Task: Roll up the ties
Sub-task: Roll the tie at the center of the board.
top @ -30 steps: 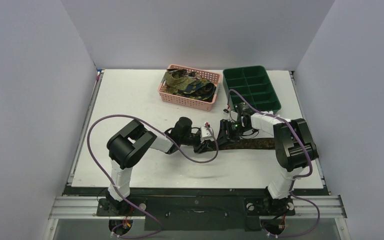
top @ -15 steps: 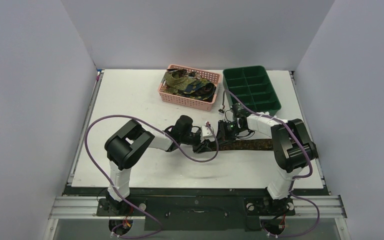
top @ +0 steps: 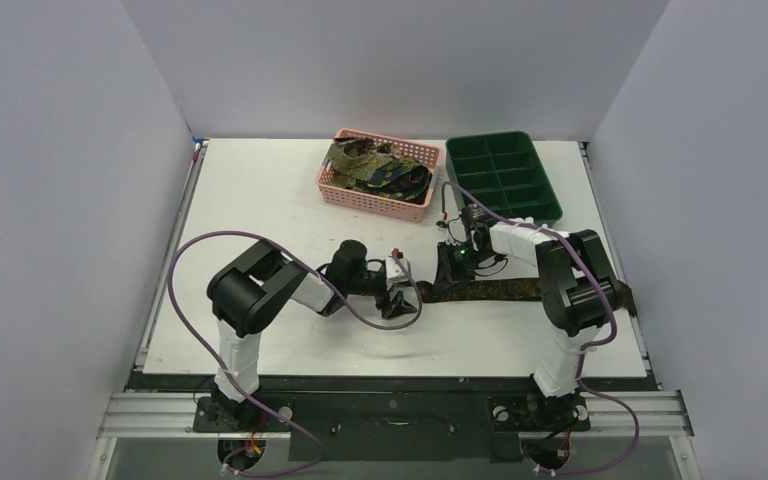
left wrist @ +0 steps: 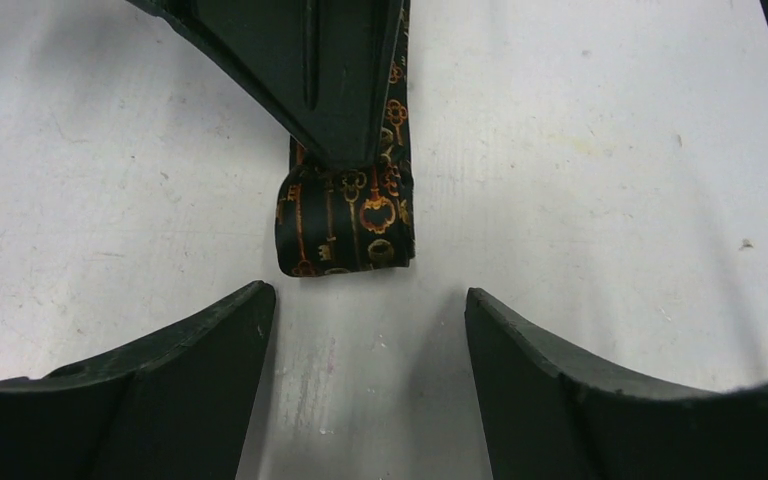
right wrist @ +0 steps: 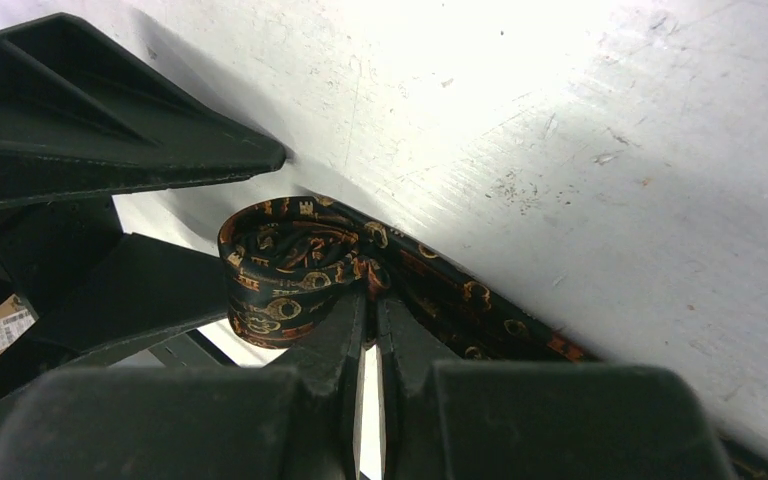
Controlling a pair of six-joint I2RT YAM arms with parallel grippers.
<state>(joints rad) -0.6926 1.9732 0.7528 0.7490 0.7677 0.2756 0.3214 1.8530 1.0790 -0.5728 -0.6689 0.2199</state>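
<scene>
White tabletop (top: 260, 200) | tie (left wrist: 345, 220) lies mid-tabletop, left end curled into a roll, strip trailing right | right pincer (right wrist: 370, 292) closed, pinching the roll | left pincer (left wrist: 365, 300) spread wide just left, apart | other ties (top: 375, 165) in pink basket (top: 360, 200), far side

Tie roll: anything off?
The roll at the tie's left end looks loose and lopsided, not a tight round coil. The right gripper pinches it; the left gripper stands open, clear of it. Nothing looks spilled or damaged.
</scene>
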